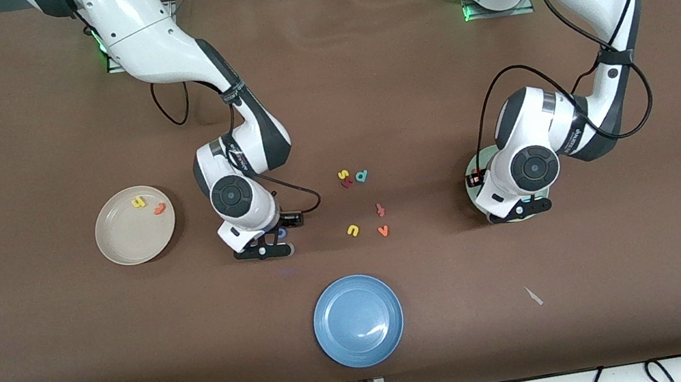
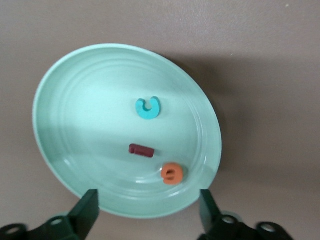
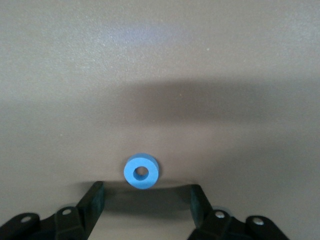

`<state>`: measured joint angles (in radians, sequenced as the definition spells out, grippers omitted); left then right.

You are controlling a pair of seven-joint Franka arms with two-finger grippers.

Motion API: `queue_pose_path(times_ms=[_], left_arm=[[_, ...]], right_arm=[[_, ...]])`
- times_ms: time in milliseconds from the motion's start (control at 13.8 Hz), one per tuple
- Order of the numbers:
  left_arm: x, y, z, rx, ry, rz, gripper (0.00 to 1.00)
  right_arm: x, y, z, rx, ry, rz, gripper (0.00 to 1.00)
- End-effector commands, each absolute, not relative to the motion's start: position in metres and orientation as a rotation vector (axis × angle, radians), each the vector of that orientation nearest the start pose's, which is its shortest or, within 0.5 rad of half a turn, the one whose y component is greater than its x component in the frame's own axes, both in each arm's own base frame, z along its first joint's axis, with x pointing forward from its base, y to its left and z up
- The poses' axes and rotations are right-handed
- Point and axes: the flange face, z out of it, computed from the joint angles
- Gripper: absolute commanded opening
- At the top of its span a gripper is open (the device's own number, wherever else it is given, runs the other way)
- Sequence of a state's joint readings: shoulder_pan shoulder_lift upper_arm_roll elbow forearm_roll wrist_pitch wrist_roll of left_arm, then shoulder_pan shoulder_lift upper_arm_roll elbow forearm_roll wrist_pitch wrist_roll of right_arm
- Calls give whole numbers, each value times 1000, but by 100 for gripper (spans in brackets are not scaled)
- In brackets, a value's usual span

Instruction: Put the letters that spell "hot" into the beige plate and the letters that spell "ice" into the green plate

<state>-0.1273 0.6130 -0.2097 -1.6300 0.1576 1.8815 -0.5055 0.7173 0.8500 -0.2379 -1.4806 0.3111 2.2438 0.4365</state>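
1. The right hand (image 1: 264,251) sits low over the tabletop (image 1: 363,76), its fingers spread and gripping nothing; the blue o (image 3: 141,171) lies flat on the brown surface just in front of the gap between them, touching neither finger.
2. The left hand (image 1: 521,210) hangs over the green plate (image 2: 60,90), fingers released and wide, one over the plate's rim and the other just outside it (nothing is between them).
3. In that plate lie the teal c (image 2: 148,108), the dark red i (image 2: 141,150) and the orange e (image 2: 172,173), apart from one another; the e lies closest to the rim.
4. The beige plate (image 1: 121,245) sits toward the right arm's end, holding the yellow h (image 1: 138,202) and the orange t (image 1: 160,209).
5. Between the two hands lie loose letters: a yellow s (image 1: 343,174), a teal d (image 1: 362,176), a yellow u (image 1: 353,230), an orange v (image 1: 383,231) and what looks like a reddish t or f (image 1: 380,210).
6. A blue plate (image 1: 358,321) stands nearer the front camera, well apart from both hands, with bare brown tabletop around it.
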Motion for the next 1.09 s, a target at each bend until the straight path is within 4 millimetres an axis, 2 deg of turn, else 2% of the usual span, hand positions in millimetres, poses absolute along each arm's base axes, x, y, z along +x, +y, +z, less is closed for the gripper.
queue_pose_path(times_ms=[0,217,362,507,579,652,796,869,941,1014], left_arm=[[610,-198,308,-2928,-124,412,100],[606,-211,373,-2970,-104,277,100],[613,-207,412,-2973,-125,257,100],[615,-205,451,-2984,-159,307,100],[617,-198,468,-2994,-171,321,100],[614,-193,489,-3021,-83,302,100],[604,-163,524,-3051,138,259,100],[597,-140,541,-3076,151,244,100],[582,-119,554,-3080,160,232,100],[563,-112,569,-3071,217,205,100]], right_arm=[[620,354,170,-3097,122,133,61],[622,352,170,-3096,125,130,53],[622,353,171,-3095,124,126,51],[622,353,171,-3095,124,126,43],[622,354,172,-3093,126,120,42],[622,354,172,-3093,128,120,41],[622,353,171,-3093,134,120,32],[622,354,172,-3092,136,118,32],[622,354,172,-3090,141,119,30],[622,354,172,-3086,143,121,30]])
